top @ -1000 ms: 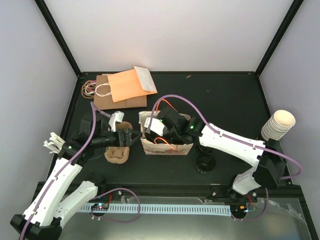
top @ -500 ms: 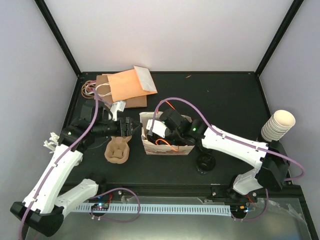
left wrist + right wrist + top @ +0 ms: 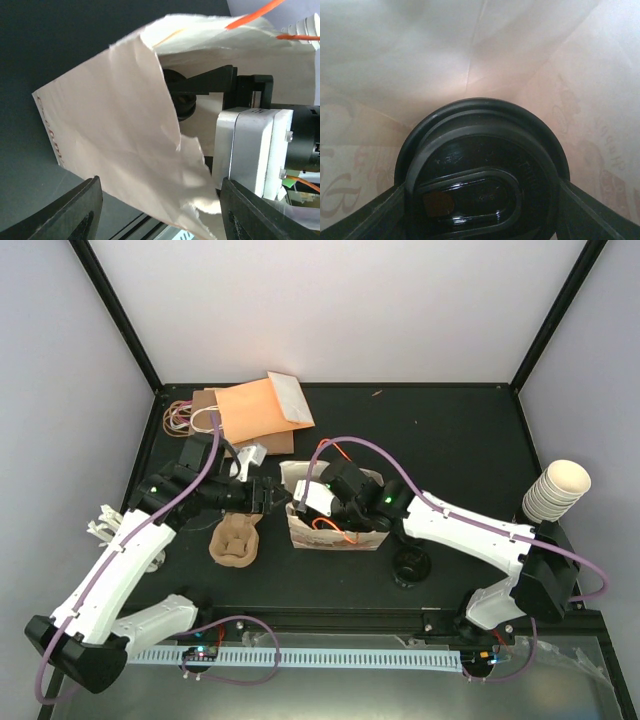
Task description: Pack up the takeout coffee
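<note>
Overhead view down on the table (image 3: 450, 440); both wrist views close on the bag (image 3: 340, 539) (right one inside).

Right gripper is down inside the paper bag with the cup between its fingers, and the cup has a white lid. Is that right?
Not quite: the lid is black, not white, as the right wrist view shows, with pale bag paper all around it. The rest stands: the right gripper is down inside the bag, the cup between its fingers, its body hidden under the lid.
</note>
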Controlling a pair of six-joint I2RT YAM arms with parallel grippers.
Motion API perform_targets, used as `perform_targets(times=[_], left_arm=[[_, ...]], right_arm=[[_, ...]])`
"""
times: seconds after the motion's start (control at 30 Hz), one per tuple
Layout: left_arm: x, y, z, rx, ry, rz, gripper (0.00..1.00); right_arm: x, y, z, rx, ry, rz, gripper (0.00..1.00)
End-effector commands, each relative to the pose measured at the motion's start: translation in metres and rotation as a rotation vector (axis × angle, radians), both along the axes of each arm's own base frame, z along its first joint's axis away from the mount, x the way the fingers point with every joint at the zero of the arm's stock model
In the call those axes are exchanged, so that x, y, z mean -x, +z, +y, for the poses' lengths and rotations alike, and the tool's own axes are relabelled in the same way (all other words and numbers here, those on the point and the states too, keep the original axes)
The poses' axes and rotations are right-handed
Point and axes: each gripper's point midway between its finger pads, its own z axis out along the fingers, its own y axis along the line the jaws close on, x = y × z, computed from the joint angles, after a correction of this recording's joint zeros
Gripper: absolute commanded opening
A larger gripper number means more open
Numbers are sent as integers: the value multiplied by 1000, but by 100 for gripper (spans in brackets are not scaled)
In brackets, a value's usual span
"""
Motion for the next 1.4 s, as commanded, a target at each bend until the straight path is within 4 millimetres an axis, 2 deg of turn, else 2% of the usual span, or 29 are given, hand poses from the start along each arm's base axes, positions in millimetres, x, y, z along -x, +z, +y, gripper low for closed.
perform_targets(times=[0.0,0.3,0.53,1.03,1.2,1.37], left_arm=[[1,7,-6,-21,-13,-10,68],[-8,0,4,-164,52,12,67],[-5,0,11,-195,59,-3,61],[-2,-8,40,-342,105,-44,59],[-1,-4,43,-345,109,-61,59],[2,9,40,-300,100,-90,59]], right_arm=[[-5,6,0,-16,-5,-33,45],[-5,8,0,-15,-7,-37,45],[-6,9,-4,-10,-21,-45,45],[-13,11,-12,-20,-94,-66,45],[-11,10,-13,-27,-101,-58,45],[-5,6,-11,-31,-100,-49,45]])
